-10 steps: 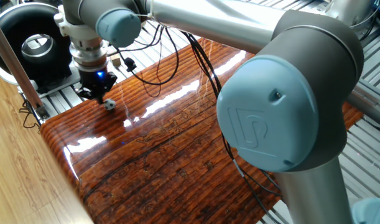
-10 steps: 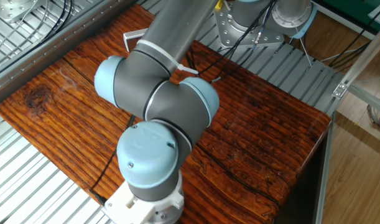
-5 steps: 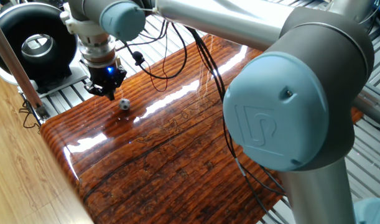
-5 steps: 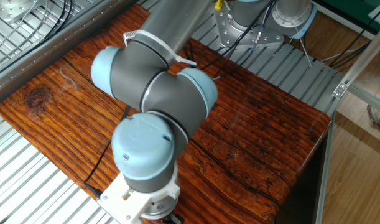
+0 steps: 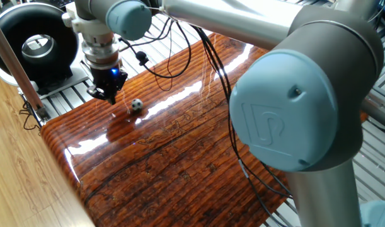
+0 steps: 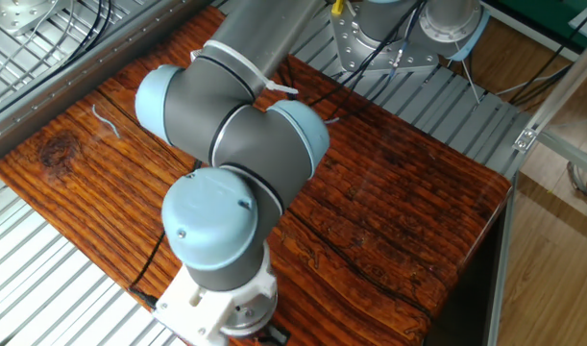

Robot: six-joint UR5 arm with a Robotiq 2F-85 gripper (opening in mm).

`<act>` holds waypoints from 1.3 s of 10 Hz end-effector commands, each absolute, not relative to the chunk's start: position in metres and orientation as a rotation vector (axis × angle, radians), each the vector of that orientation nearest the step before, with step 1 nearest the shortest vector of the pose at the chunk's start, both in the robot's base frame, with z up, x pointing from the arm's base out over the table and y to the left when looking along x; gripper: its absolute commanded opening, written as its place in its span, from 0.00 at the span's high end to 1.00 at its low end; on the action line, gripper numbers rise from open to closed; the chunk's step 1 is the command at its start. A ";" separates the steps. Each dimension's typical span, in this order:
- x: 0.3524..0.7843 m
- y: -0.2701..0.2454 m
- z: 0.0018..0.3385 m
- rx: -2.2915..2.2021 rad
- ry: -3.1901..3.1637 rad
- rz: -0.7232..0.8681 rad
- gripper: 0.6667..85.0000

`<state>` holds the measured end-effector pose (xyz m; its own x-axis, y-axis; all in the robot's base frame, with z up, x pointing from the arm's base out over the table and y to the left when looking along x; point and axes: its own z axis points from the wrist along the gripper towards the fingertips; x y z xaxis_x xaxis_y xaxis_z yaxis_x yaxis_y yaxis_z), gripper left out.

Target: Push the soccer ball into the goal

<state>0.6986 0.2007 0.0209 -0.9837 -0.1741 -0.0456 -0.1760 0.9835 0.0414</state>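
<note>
Claw (image 5: 110,96) grip unclear, soccer ball (image 5: 137,105) just beside, black ring device (image 5: 34,44) behind

The soccer ball (image 5: 136,105) sits on the wooden table (image 5: 179,157) near its far-left edge. The gripper (image 5: 110,96) hangs just left of it, not touching. Further left, off the table, there's a ring-shaped device (image 5: 34,44). From the other fixed view, the arm (image 6: 231,163) blocks all that.

ball (image 5: 136,106): I see it, tiny, black-and-white patches | resting on the glossy wooden worktop (image 5: 179,157) near its far-left end | goal: I can't find it in either view
</note>
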 end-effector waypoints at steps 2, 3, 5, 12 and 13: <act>0.678 0.152 0.017 -0.428 3.059 -0.054 1.00; 0.674 0.146 0.015 -0.439 3.049 -0.053 1.00; 0.662 0.138 0.011 -0.459 3.057 -0.049 1.00; 0.673 0.115 0.022 -0.499 3.012 -0.128 1.00; 0.685 0.125 0.023 -0.507 2.985 -0.075 1.00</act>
